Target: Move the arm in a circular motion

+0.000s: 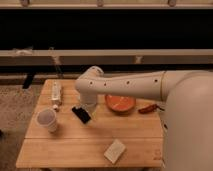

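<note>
The arm lay long and flat over the far half of the table. It came in from the big white body on the right and reached to the left. At its left end it bent down, and the short gripper hung there, well above the table, a bit left of the middle. I could not tell if the gripper was open or closed. A dark flat thing showed near the tip of the gripper, on its near left side, and I could not tell if the two were touching. The bowl sat just to the right of the gripper, under the arm. The cup stood to the left and a little nearer, with a gap between it and the gripper. So the gripper was between the cup and the bowl, closer to the bowl. I think a circle made much lower could bump the bowl on the right side or the cup on the left side, so a small circle or one kept this high looked safer. A white box lay at the far left of the table. A red thing lay right of the bowl. A pale block sat near the front edge, well apart from the gripper.
</note>
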